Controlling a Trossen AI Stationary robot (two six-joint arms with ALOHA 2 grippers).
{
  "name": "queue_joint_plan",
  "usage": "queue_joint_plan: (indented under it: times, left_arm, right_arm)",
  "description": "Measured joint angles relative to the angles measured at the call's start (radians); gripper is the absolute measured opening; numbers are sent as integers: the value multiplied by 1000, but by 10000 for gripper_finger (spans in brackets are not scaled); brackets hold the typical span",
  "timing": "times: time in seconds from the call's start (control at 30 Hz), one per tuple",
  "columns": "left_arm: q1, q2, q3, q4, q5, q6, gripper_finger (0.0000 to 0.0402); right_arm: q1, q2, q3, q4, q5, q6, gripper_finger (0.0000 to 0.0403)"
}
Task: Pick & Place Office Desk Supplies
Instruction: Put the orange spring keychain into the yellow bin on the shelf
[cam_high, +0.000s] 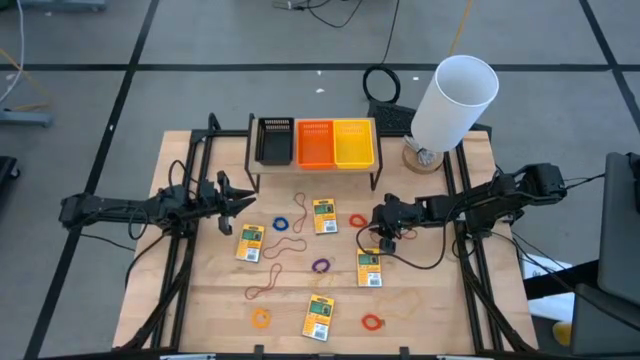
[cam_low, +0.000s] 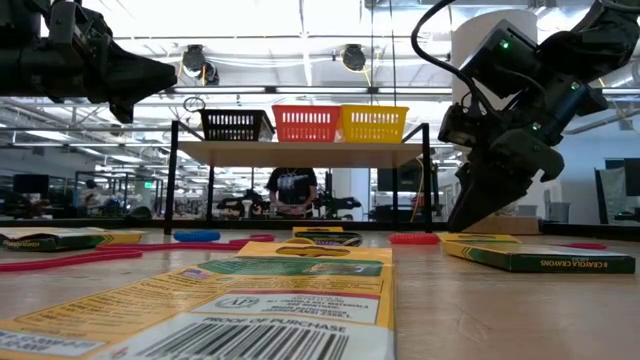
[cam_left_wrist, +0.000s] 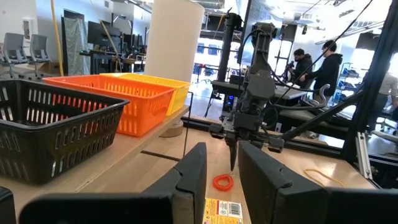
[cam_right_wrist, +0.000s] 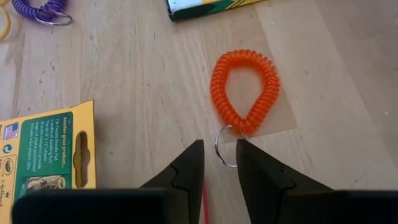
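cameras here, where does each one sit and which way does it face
High view: overhead, looking straight down at the table, both arms, left gripper and right gripper.
Low view: at tabletop height, looking level across crayon packs toward the three bins; both arms hang in from above.
Left wrist view: looks past its own fingers toward the right arm and the bins.
Right wrist view: looks down past its fingers at an orange coil wristband.
Shared: that wristband also shows in the left wrist view.

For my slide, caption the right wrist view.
Right claw poised, slightly parted, over orange coil loop's metal ring.
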Motion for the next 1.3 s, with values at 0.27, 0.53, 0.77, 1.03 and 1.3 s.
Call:
queue_joint_plan:
  times: [0.27,0.53,0.77,1.03,1.3]
  left_arm:
    - [0,0,0,-1,0,0,81]
    - [0,0,0,-2,0,0,81]
    - [0,0,0,-3,0,0,81]
    - [0,0,0,-3,0,0,81]
    - [0,0,0,-3,0,0,81]
  right_arm:
    - [0,0,0,5,-2,-3,86]
    - [0,-1,-25,14,4,15,86]
    - [-6,-1,-40,52,26,18,86]
    - [-6,0,-43,60,24,18,86]
    - [-6,95,-43,163,-21,4,86]
